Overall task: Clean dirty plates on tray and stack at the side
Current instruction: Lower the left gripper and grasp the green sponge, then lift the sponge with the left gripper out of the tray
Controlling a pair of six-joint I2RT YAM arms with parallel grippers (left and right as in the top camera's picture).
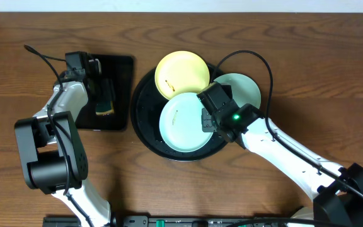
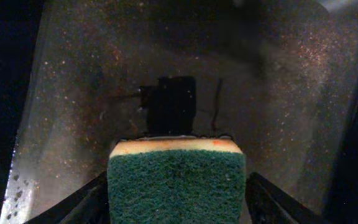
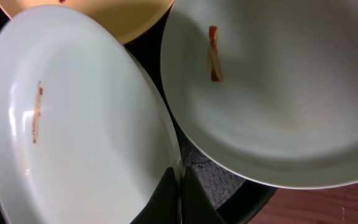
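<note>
Right gripper had its fingers squeezed almost together on the rim of the near mint plate, right at the edge closest to its camera. Left gripper was part open around the sponge, green scrubby side facing the lens, resting on the rectangular tray.

Progress-wise, I'd say basically nothing was finished. That mint one was held up above the round tray, and the other mint plate and the yellow plate sat on it. Nothing was stacked on the bare table off to the side. It looked like the grab-a-plate, fetch-the-sponge stage.

The right wrist cam was the one that really showed the dirt: a brown smear on the held plate and a redder streak on the other mint one. Only the overhead showed that the sponge was well apart from the plates. The left wrist cam saw just the sponge and the glossy tray.
</note>
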